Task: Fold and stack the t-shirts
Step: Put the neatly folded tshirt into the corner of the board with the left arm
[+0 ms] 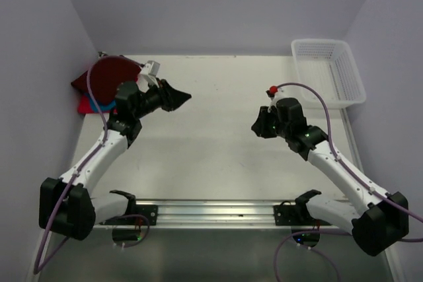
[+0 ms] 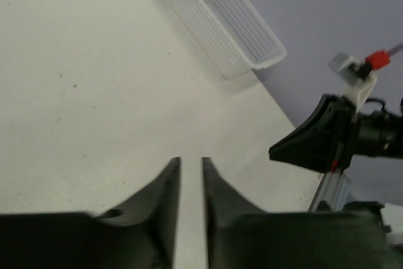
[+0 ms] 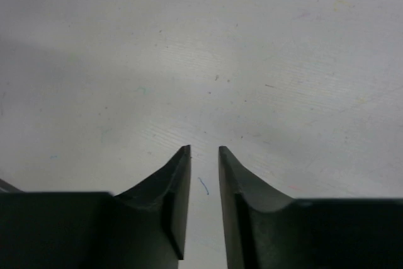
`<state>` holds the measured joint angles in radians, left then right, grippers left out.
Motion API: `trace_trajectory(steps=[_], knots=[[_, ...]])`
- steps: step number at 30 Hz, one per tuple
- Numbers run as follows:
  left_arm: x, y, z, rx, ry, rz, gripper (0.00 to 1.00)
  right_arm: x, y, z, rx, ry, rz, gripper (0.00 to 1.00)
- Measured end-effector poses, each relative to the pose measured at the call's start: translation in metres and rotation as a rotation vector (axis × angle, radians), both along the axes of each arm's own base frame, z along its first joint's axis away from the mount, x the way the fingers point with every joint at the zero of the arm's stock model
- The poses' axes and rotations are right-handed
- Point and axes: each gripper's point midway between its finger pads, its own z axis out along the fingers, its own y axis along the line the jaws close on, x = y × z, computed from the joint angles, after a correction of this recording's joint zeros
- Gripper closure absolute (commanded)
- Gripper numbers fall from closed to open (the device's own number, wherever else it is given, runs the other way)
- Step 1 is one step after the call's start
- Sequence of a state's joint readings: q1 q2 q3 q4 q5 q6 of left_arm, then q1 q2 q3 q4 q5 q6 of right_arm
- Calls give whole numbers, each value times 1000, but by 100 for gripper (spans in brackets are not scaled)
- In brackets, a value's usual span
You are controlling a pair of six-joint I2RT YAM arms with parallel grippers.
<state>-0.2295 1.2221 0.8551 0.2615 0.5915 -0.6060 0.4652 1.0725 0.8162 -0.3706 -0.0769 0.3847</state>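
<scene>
The t-shirts lie piled at the table's far left edge. The dark maroon one (image 1: 109, 74) is on top, the bright red-pink one (image 1: 84, 105) shows under it, and a sliver of the teal blue one (image 1: 106, 106) peeks out. My left gripper (image 1: 182, 97) (image 2: 191, 160) hovers just right of the pile and points right. Its jaws stand a narrow gap apart with only bare table between them. My right gripper (image 1: 256, 125) (image 3: 204, 149) hangs over mid-table, narrowly open and holding nothing. It also shows in the left wrist view (image 2: 296, 149).
A white mesh basket (image 1: 328, 74) (image 2: 227, 23) stands at the far right corner. The pale table (image 1: 218, 156) is walled on the left, back and right. A metal rail (image 1: 211, 212) with both arm bases runs along the near edge.
</scene>
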Motion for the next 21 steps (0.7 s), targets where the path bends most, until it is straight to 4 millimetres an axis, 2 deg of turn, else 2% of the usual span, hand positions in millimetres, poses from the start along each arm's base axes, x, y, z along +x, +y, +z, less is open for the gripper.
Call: trace_trajectory(steps=[2, 3, 4, 6, 8, 9, 15, 21], knots=[[-27, -12, -16, 38, 5, -41, 0, -1, -6, 5, -5, -15, -24, 52], [-38, -16, -23, 51, 11, -58, 0, -2, -8, 7, -11, -22, -30, 33], [-51, -22, -29, 70, 8, -83, 0, -3, -10, 8, -9, -24, -40, 24], [-71, -31, -36, 103, 3, -126, 0, -4, -14, 10, -27, -32, -48, 14], [-81, -34, -37, 135, -15, -143, 0, -5, -16, 10, -39, -27, -51, 12], [-83, -35, -38, 151, -22, -143, 0, -6, -17, 10, -43, -24, -51, 1], [-97, -44, -54, 295, -2, -145, 0, -9, -25, 11, -71, -20, -72, 1], [-107, -50, -65, 399, -12, -133, 0, -12, -36, 32, -85, -78, -98, 1]])
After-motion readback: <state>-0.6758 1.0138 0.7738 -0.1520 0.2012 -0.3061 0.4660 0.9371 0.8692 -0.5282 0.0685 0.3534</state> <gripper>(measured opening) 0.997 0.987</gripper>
